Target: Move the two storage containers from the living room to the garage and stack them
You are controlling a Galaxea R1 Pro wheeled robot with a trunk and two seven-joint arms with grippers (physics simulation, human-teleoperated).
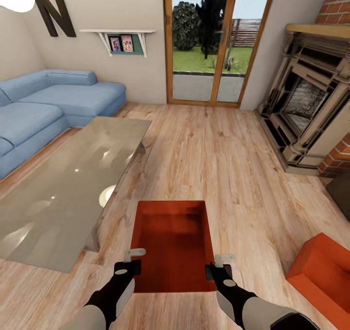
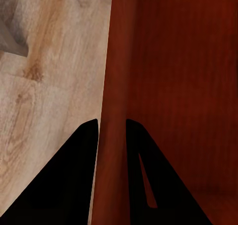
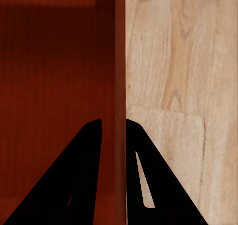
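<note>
In the living room, one orange-red storage container sits just ahead of me over the wood plank floor. My left gripper is shut on its left wall and my right gripper is shut on its right wall. In the left wrist view the gripper straddles the red wall of the container. The right wrist view shows the other gripper clamped the same way on the container. The second storage container lies tilted on the floor at the lower right.
A glass coffee table stands close on the left, with a blue corner sofa behind it. A stone fireplace lines the right wall. Wood-framed glass doors are straight ahead. A dark object sits at the right edge.
</note>
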